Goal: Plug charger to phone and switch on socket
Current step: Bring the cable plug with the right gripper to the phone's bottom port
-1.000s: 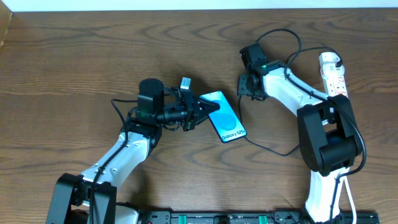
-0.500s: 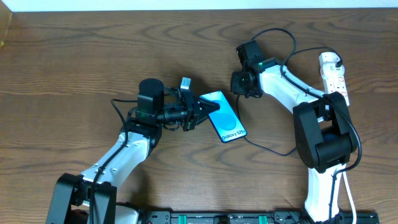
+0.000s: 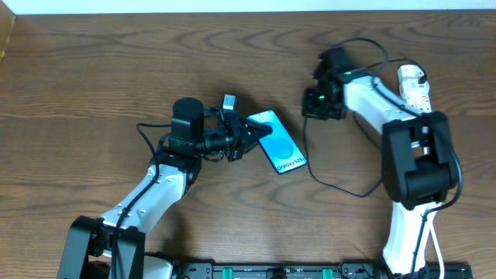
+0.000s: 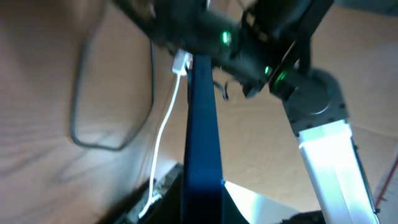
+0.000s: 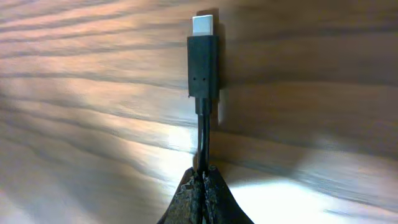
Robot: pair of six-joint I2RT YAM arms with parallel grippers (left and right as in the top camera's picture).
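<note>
The phone (image 3: 280, 145), blue screen up, is held tilted a little right of centre. My left gripper (image 3: 254, 133) is shut on its left edge, towards the far end. In the left wrist view the phone (image 4: 202, 124) runs edge-on straight out from between the jaws of the left gripper (image 4: 202, 196). My right gripper (image 3: 310, 107) sits just right of the phone, a gap between them. It is shut on the charger (image 3: 341, 188), a thin black cable looping over the table. In the right wrist view the right gripper (image 5: 203, 175) pinches the cable just behind the black connector (image 5: 203, 59), whose silver tip points away, above the wood.
The socket (image 3: 416, 93), a white strip with red marks, lies at the far right beside the right arm. The charger's slack loops between the phone and the right arm's base. A white wire (image 4: 163, 130) and the right arm (image 4: 311, 106) show beyond the phone in the left wrist view.
The right gripper has shut on the charger cable and shifted right, away from the phone. The left gripper keeps hold of the phone, which has hardly moved.
</note>
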